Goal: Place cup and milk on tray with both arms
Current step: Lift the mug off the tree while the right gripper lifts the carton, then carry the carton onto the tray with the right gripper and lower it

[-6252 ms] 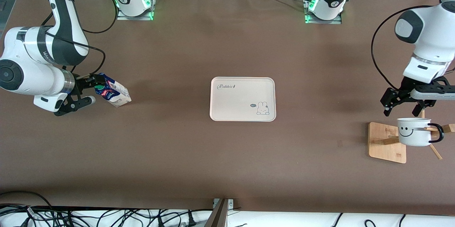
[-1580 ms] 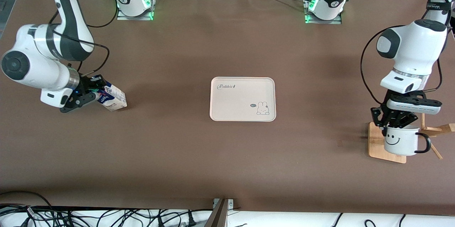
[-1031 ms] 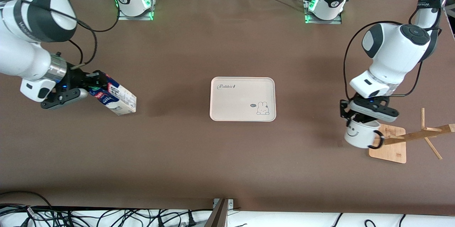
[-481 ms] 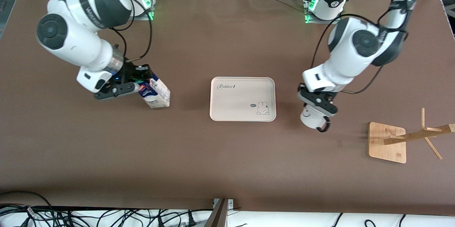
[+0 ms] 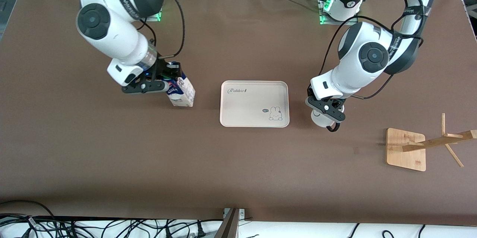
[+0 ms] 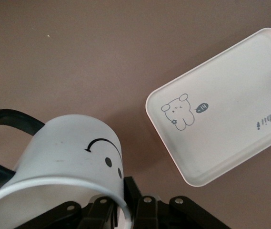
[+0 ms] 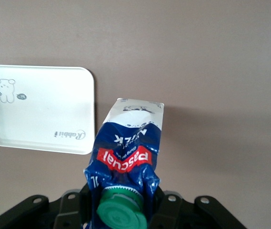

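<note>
The cream tray (image 5: 254,113) with "Rabbit" lettering lies at the table's middle. My right gripper (image 5: 166,81) is shut on the gabled top of the blue and white milk (image 5: 182,94), which hangs tilted over the table beside the tray, toward the right arm's end. In the right wrist view the milk (image 7: 128,148) and its green cap (image 7: 121,212) sit between the fingers, with the tray (image 7: 40,112) off to one side. My left gripper (image 5: 325,108) is shut on the rim of the white cup (image 5: 319,119), over the table beside the tray's other short side. The cup (image 6: 68,152) shows its smiley and black handle; the tray (image 6: 221,119) lies close by.
A wooden rack (image 5: 406,148) with a square base and slanted pegs stands toward the left arm's end of the table, nearer the front camera than the tray. Cables lie along the table's front edge (image 5: 111,226).
Both arms have swung in toward the tray. The right gripper carried the milk from the table's end to beside the tray; the left gripper carried the cup off the rack to the tray's other side.
</note>
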